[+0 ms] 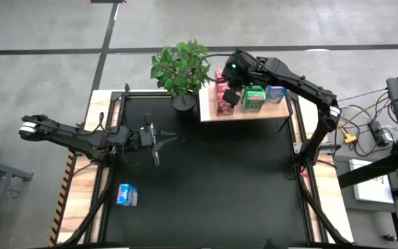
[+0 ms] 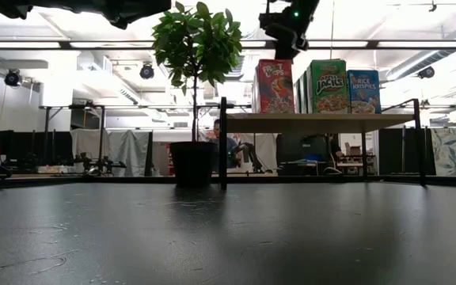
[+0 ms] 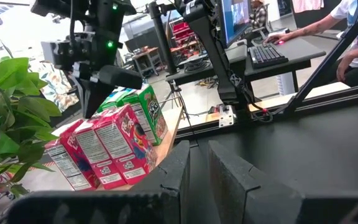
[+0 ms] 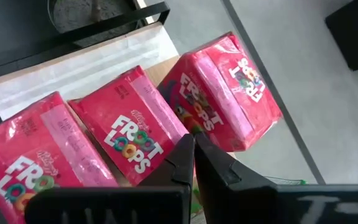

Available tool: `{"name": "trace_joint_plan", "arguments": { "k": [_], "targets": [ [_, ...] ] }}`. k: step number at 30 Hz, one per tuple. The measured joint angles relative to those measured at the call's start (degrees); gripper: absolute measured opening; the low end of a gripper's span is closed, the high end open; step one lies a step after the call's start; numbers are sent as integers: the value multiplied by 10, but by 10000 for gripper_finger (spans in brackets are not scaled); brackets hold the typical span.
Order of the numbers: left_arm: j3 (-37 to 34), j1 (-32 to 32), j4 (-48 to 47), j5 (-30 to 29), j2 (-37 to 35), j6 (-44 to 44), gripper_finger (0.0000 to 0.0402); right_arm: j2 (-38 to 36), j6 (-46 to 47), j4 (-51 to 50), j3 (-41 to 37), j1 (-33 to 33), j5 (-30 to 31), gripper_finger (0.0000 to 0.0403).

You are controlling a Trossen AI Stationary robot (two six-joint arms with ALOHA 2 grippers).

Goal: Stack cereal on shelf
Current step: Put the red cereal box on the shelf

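Note:
The pale wooden shelf (image 1: pixel 282 111) stands raised at the table's far right. On it stand three pink-red cereal boxes (image 4: pixel 135 134), green boxes (image 1: pixel 254 99) and a blue box (image 1: pixel 276 93), all upright on their bases. One more blue box (image 1: pixel 127 196) lies flat on the black table near the left front. My right gripper (image 4: pixel 194 149) is shut and hangs just over the tops of the pink-red boxes (image 2: pixel 274 85), pointing down. My left gripper (image 1: pixel 161 144) hovers over the table's left middle, slightly open and holding nothing. My right gripper points down from above with its shut fingertips (image 4: pixel 185 155) over the seam between two pink-red boxes' tops (image 4: pixel 185 118). I cannot tell whether it touches them; the boxes stand upright on the shelf.
A potted plant (image 1: pixel 182 69) stands at the table's far edge, right beside the shelf's left end. The shelf rests on thin black legs (image 2: pixel 222 142). Wood side strips and black rails border the black tabletop (image 1: pixel 220 180). People sit at desks beyond the table.

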Motion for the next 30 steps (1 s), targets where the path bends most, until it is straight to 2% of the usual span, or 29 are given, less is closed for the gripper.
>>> {"name": "trace_joint_plan", "arguments": {
  "k": [17,30],
  "targets": [
    [0,0,-1,0,0,2,39,-2,32,10,5,6,-9,9],
    [0,0,-1,0,0,2,39,-3,20,17,45,8,-14,9]
  ]
}}
